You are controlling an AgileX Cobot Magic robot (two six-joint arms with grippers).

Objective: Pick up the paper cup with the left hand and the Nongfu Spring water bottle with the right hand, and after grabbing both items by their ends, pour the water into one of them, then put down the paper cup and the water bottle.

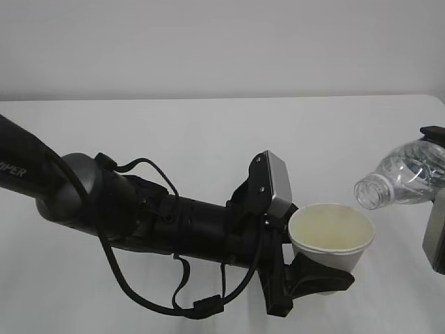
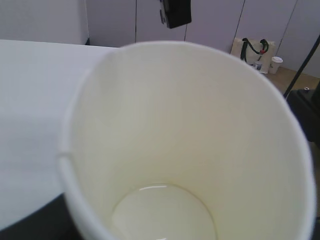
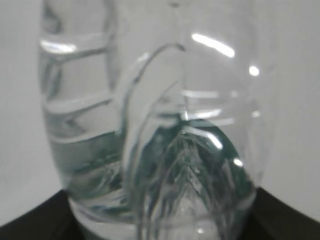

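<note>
Exterior view has both arms up over the white desk (image 1: pixel 208 125), and this is the delicate bit. The left hand (image 1: pixel 316 275) has its black fingers (image 1: pixel 323 278) clamped around the lower part of the paper cup (image 1: pixel 332 236), which sits upright above them, off the desk. Over on the right, the right hand (image 1: pixel 437 229) is mostly cut off by the frame edge, so its fingers can only partly be seen; the right wrist view looks straight along the water bottle (image 3: pixel 155 125), which does look held by its base end. The bottle lies tipped on its side, open neck (image 1: pixel 368 191) just beside the cup's rim, slightly above it and not clearly over the opening.

Risk now: tip further from there and the stream could land outside the rim, on the desk or the left fingers. A squeezed paper wall could also buckle.

Contents: left wrist view shows a shallow pale pool of water (image 2: pixel 165 215) at the cup's bottom; some water (image 3: pixel 90 150) remains in the bottle.
</note>
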